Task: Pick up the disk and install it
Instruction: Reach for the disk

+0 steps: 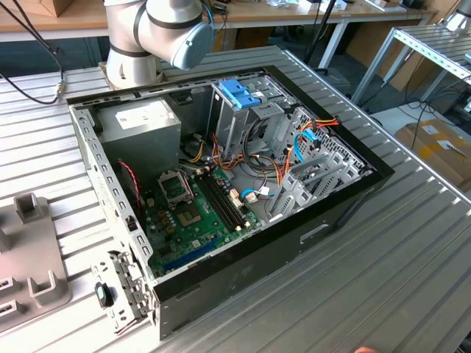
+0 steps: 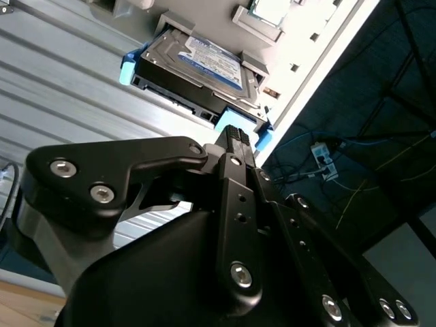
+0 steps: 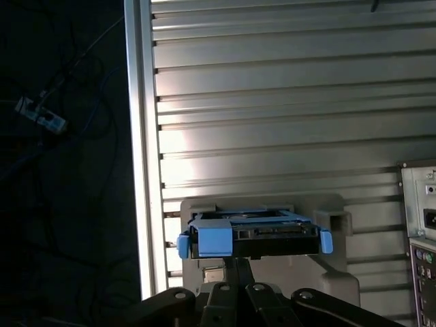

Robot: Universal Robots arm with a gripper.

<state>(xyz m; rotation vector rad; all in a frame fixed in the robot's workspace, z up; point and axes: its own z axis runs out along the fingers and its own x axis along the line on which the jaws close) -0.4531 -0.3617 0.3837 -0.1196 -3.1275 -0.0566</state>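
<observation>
The disk is a flat silver drive with a white-and-blue label, framed by a light blue carrier. It rests in a grey holder on the ribbed metal table, close to the table's edge. In the first wrist view the disk shows end-on, blue tabs at both ends. My gripper points at the near edge of the disk, its black fingers drawn together just short of the blue carrier. The first wrist view has the gripper right against the disk's near edge, with nothing seen clamped between the fingers.
An open computer case lies on the table, with a motherboard, cables and a tall metal drive cage topped by a blue bracket. Grey fixtures stand at the exterior view's left. The table edge drops to a dark floor with cables.
</observation>
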